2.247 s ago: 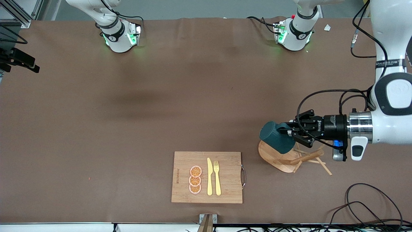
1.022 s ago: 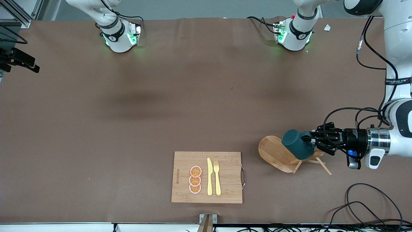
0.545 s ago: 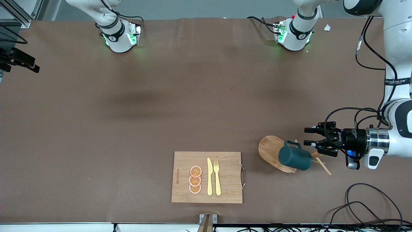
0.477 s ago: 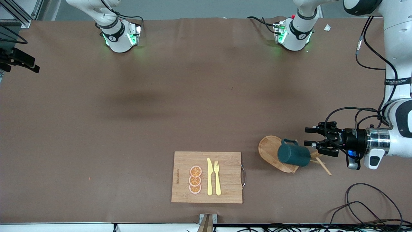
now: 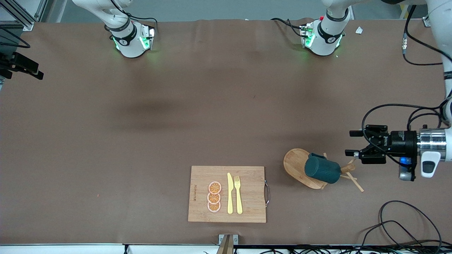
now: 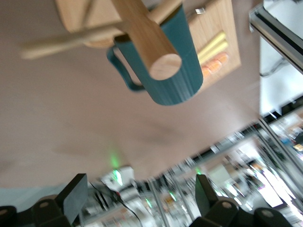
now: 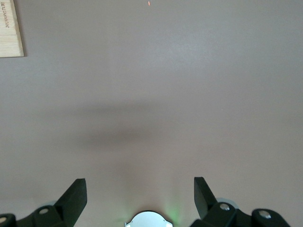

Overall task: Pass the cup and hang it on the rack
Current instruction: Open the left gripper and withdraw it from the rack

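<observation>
The teal cup hangs on its side on the wooden rack, over the rack's oval base. In the left wrist view the cup sits beside the rack's post, with its handle at a thin peg. My left gripper is open and empty, apart from the cup, toward the left arm's end of the table; its own view shows it wide open. My right gripper is open and empty above bare table; it is at the left edge of the front view.
A bamboo cutting board with orange slices, a yellow knife and a fork lies near the front camera's edge, beside the rack. Its corner shows in the right wrist view. Black cables lie at the near corner by the left arm.
The left gripper carried the cup over the rack, opened and let it go. The cup swung down and hangs there. The gripper has drawn back toward the left arm's end.
</observation>
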Robot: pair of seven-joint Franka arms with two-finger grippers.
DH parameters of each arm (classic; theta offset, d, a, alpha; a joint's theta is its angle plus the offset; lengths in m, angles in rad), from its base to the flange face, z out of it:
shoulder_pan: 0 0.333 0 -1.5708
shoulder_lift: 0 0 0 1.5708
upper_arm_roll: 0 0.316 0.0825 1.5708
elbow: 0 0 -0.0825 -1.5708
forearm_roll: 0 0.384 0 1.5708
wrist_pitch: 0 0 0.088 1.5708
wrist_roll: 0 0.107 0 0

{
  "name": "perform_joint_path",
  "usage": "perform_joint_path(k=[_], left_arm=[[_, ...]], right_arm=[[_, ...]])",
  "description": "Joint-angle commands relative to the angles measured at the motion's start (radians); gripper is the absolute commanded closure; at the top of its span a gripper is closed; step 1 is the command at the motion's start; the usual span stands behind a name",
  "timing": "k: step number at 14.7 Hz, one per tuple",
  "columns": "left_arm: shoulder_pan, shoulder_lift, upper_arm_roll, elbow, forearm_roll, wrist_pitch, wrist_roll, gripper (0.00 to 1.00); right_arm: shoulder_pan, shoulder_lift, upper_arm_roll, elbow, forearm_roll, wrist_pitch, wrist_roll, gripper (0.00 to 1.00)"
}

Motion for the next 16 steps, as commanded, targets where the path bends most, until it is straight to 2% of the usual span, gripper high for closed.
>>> perform_joint_path(k=[1, 4, 8, 13, 16], left_arm=[[-0.005, -0.087, -0.020, -0.016, 0.198, -0.007, 0.080, 0.00], [0.000, -0.144, -0.057, -0.018, 0.399, -0.007, 0.186, 0.00], [0.002, -0.222, -0.059, -0.022, 0.632, -0.006, 0.401, 0.00], [-0.004, -0.356, -0.073, -0.099, 0.749, -0.010, 0.447, 0.00], [0.000, -0.426, -0.097, -0.160, 0.760, 0.016, 0.447, 0.00]], right_arm=[[-0.004, -0.029, 0.003, -0.025, 0.010, 0.003, 0.001, 0.00], [-0.004, -0.027, 0.005, -0.025, 0.010, 0.003, 0.001, 0.00], [-0.003, -0.029, 0.005, -0.025, 0.009, 0.003, 0.001, 0.00], [-0.003, -0.029, 0.005, -0.025, 0.010, 0.003, 0.001, 0.00], [-0.003, -0.029, 0.005, -0.025, 0.010, 0.001, 0.001, 0.00]])
